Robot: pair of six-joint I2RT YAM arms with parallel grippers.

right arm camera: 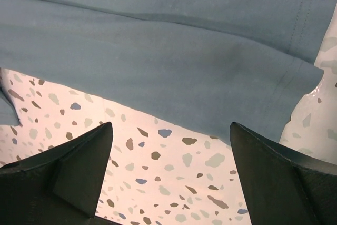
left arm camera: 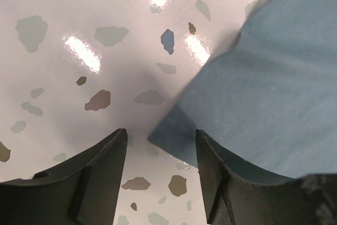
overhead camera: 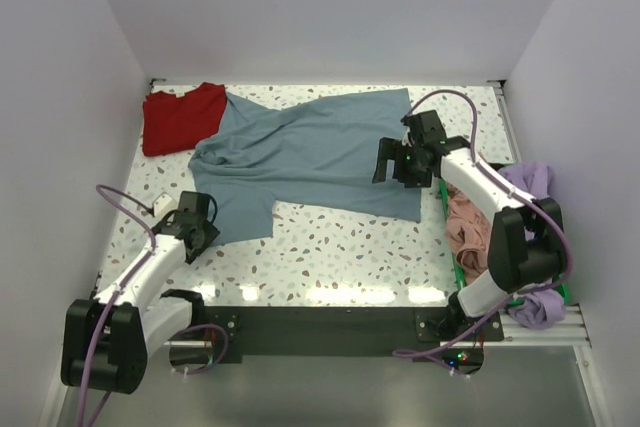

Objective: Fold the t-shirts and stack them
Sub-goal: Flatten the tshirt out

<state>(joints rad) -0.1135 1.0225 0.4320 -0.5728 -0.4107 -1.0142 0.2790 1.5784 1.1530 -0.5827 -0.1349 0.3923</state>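
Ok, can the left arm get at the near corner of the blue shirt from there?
Probably yes. The left gripper is open at the corner of the blue shirt, which lies flat on the table between its jaws, nothing over it.

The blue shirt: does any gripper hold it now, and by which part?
Nothing holds the blue shirt. The left gripper is open at one of its corners; the right gripper is open beside its hem.

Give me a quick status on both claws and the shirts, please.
Left claw open, straddling near corner of slate-blue t-shirt. Right claw open at its right edge. Shirt spread out, unfolded. Red t-shirt abuts its far-left edge.
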